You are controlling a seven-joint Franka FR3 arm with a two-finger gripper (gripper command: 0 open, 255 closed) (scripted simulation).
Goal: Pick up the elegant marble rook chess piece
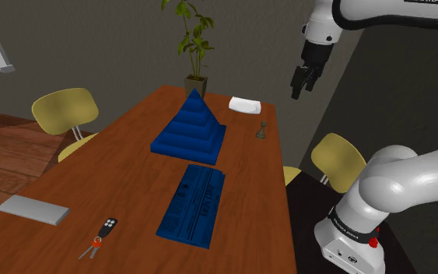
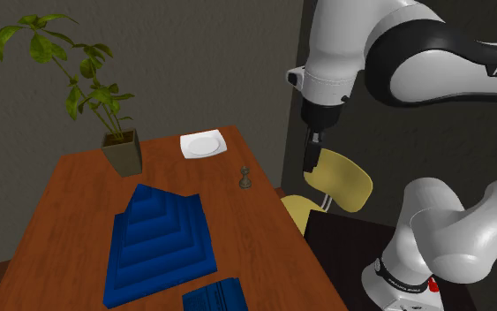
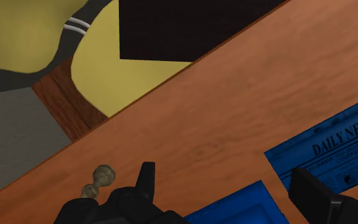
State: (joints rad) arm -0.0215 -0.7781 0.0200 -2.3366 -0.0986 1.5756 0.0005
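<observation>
The chess piece is small, grey-brown and upright, standing near the table's edge on the shoulder view's right. It also appears as the piece just in front of the white plate. My black gripper hangs high in the air, up and to the right of the piece and out past the table edge. From the second exterior view the gripper is above a yellow chair. In the wrist view the piece lies outside the left finger. The gripper is open and holds nothing.
On the brown wooden table are a blue stepped pyramid, a blue newspaper, a white plate, a potted plant, a grey slab and keys with a fob. Yellow chairs flank the table.
</observation>
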